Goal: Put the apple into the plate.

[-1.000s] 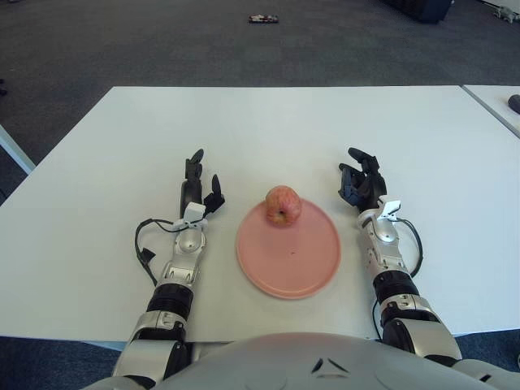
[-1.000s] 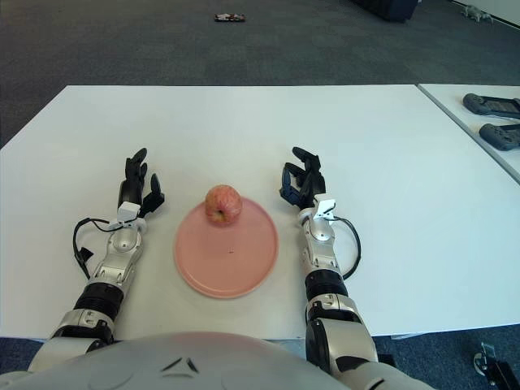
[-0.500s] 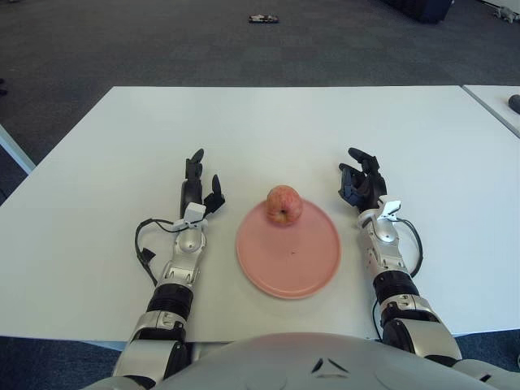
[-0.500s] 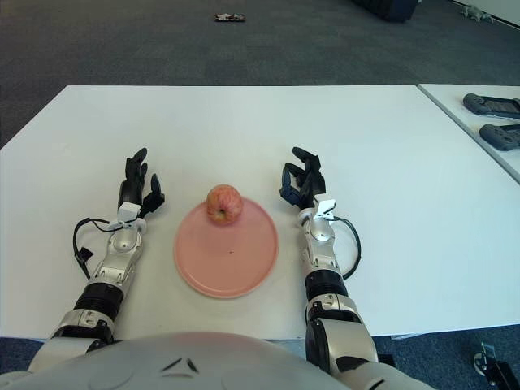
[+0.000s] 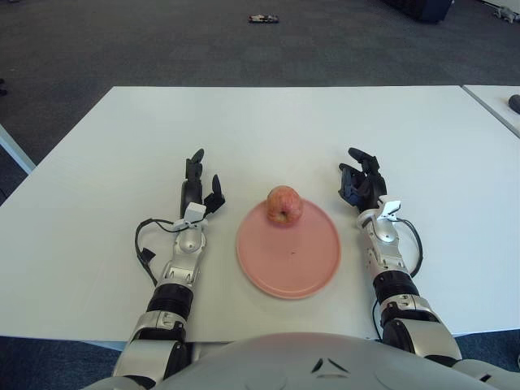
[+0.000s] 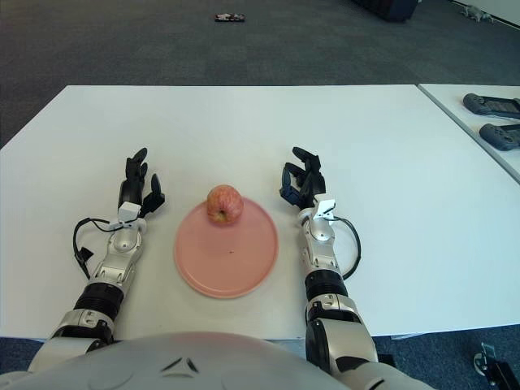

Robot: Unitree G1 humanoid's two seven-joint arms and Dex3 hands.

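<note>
A red-yellow apple [image 5: 283,204] stands on the far edge of a flat pink plate [image 5: 292,258] on the white table [image 5: 268,130]. To the left of the plate is my left hand [image 5: 197,182], fingers spread and holding nothing. My right hand [image 5: 360,180] shows to the right of the plate, fingers loosely open and empty. Neither hand touches the apple or the plate.
A second white table [image 6: 479,101] at the right carries two dark controllers [image 6: 492,105]. A small dark object [image 5: 263,18] lies on the grey carpet beyond the table. A black cable [image 5: 145,240] loops beside my left forearm.
</note>
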